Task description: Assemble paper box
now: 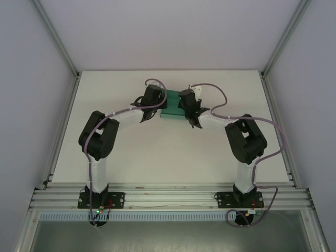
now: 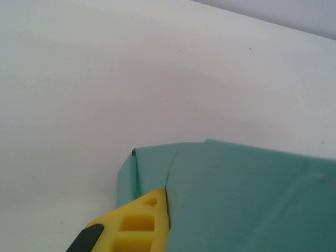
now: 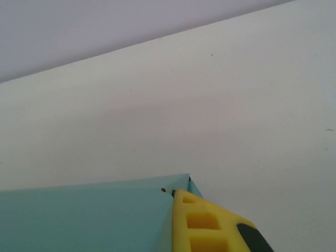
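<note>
The teal-green paper box (image 1: pixel 171 112) sits at the far middle of the table, between my two grippers. My left gripper (image 1: pixel 158 103) is at its left end and my right gripper (image 1: pixel 182 105) at its right end. In the left wrist view one yellow finger (image 2: pixel 139 223) lies tight against a folded panel of the paper box (image 2: pixel 241 199), at a seam near its corner; the other finger is hidden behind the card. In the right wrist view a yellow finger (image 3: pixel 205 226) presses the outer side of the paper box (image 3: pixel 84 220) at its corner, its partner hidden too. Both grippers are shut on the card.
The white table (image 1: pixel 157 152) runs to an aluminium rail (image 1: pixel 168 197) at the near edge, where both arm bases are bolted. Grey walls (image 1: pixel 31 79) and frame posts close in the left, right and back sides. Cables loop off both arms near the box.
</note>
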